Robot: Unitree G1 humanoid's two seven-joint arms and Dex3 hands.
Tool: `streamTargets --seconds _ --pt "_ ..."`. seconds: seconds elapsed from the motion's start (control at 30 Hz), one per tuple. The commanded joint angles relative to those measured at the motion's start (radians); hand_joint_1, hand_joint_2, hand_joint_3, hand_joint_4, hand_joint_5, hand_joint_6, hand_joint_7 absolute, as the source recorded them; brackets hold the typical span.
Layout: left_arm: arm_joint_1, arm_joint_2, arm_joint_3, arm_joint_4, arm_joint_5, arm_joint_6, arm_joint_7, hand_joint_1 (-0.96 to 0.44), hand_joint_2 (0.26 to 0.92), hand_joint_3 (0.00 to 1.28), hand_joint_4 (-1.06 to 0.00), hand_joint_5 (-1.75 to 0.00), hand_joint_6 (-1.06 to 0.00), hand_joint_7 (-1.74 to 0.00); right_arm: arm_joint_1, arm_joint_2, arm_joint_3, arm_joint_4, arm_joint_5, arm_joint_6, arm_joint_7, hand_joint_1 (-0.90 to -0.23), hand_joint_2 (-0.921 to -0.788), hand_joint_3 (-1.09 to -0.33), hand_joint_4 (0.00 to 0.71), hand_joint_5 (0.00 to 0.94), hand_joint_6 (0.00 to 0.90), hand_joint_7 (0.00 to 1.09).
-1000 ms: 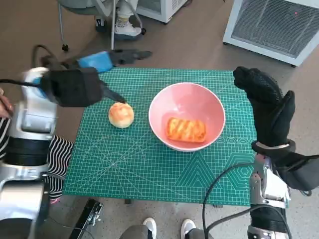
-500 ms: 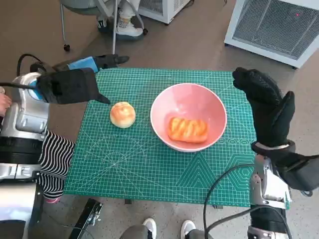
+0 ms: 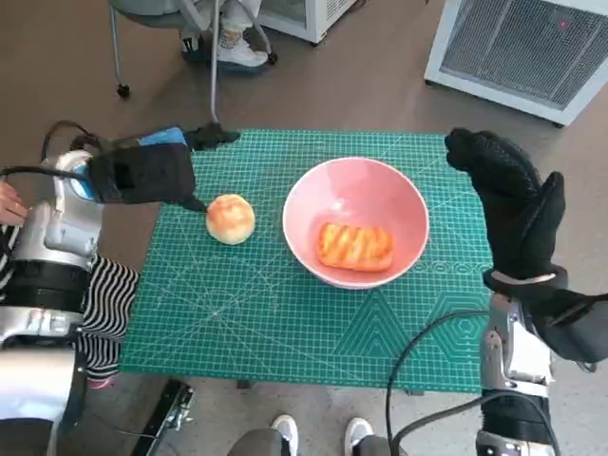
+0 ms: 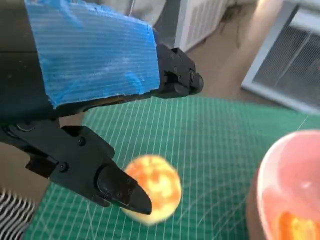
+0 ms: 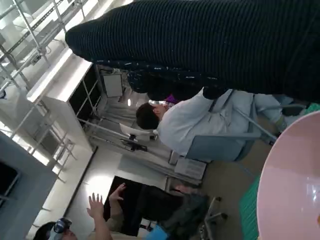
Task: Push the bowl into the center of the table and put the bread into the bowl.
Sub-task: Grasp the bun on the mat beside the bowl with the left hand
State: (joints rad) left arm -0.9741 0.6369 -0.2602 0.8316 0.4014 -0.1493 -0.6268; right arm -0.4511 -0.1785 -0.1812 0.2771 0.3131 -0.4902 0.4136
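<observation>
From where I'm driving this, the pink bowl (image 3: 356, 221) sits on the green mat (image 3: 285, 323) that covers the surface, a bit right of the middle. There's already one striped bread (image 3: 354, 246) lying inside it. A round bun (image 3: 230, 218) sits on the mat just left of the bowl, not touching it.

My left hand (image 3: 142, 171) hangs over the mat's far left corner, released and holding nothing. One of its fingers (image 3: 193, 202) points down at the mat right next to the bun; in the left wrist view that fingertip looks very close to the bun, but I can't tell if it actually touches. Another finger sticks out past the mat's far edge.

My right hand (image 3: 513, 204) is upright at the right edge of the mat, just beside the bowl, fingers extended and together, gripping nothing.

In the right wrist view there's a person (image 5: 200, 125) in a chair and someone else's raised hand lower down. A white grilled unit (image 3: 522, 47) stands on the floor beyond the surface.
</observation>
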Motion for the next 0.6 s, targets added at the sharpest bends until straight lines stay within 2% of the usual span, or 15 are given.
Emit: streamTargets --seconds 0.03,0.37,0.6 --pt "-0.058 -0.034 -0.032 0.098 0.03 -0.024 0.024 -0.28 0.76 0.0 -0.08 0.0 -0.26 0.0 0.022 -0.009 -0.005 0.011 0.01 0.02 0.012 -0.688 -0.921 -0.683 0.158 0.002 0.099 0.36" --pt "-0.113 -0.103 -0.091 0.273 0.082 -0.03 0.061 -0.3 0.763 0.0 -0.08 0.0 -0.25 0.0 0.028 -0.014 -0.013 0.002 0.007 0.019 0.011 -0.685 -0.921 -0.684 0.156 0.001 0.097 0.36" --pt "-0.13 -0.148 -0.122 0.346 0.104 0.011 0.077 -0.27 0.764 0.0 -0.08 0.0 -0.24 0.0 0.027 -0.016 -0.016 0.003 -0.004 0.012 0.003 -0.68 -0.921 -0.685 0.151 0.0 0.095 0.36"
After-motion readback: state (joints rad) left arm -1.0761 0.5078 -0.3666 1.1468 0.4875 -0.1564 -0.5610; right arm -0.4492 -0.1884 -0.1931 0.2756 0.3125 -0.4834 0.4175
